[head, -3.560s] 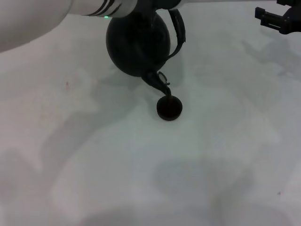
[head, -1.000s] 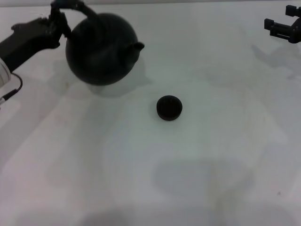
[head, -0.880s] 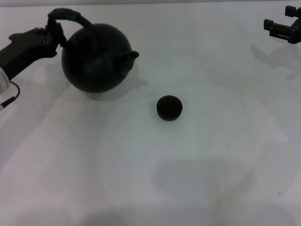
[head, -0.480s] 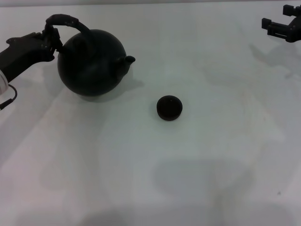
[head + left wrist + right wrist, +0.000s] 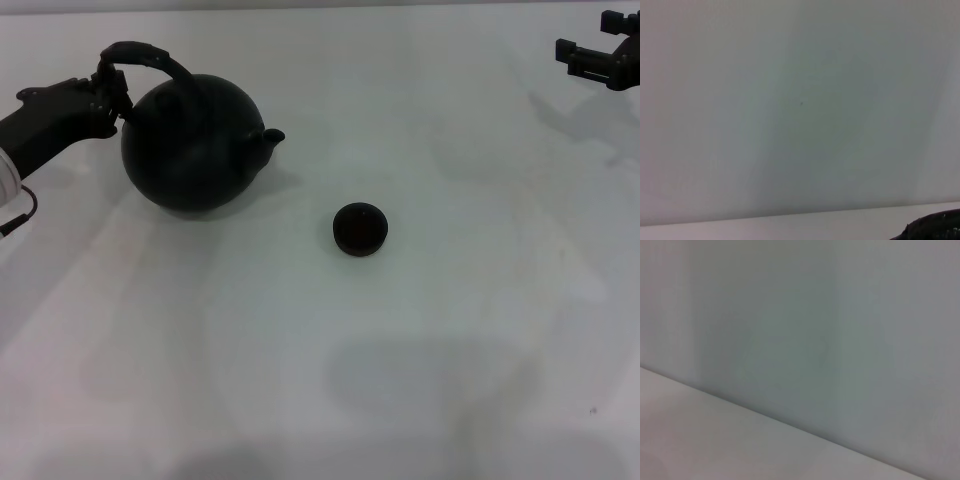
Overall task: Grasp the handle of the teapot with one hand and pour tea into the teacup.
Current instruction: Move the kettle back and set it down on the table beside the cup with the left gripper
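In the head view the black teapot [image 5: 195,145] stands upright at the far left of the white table, its short spout [image 5: 270,137] pointing right toward the teacup. My left gripper [image 5: 108,92] is shut on the arched handle [image 5: 150,56] at its left end. The small dark teacup [image 5: 360,229] sits on the table, right of and nearer than the teapot, apart from it. My right gripper [image 5: 600,52] hangs parked at the far right corner. A dark sliver shows at the edge of the left wrist view [image 5: 935,230].
The white table [image 5: 320,360] spreads around both objects. The right wrist view shows only a blank wall and pale surface.
The teapot was tipped over the teacup with its spout at the cup; it has swung back left, turned upright and come down onto the table, still held by my left gripper.
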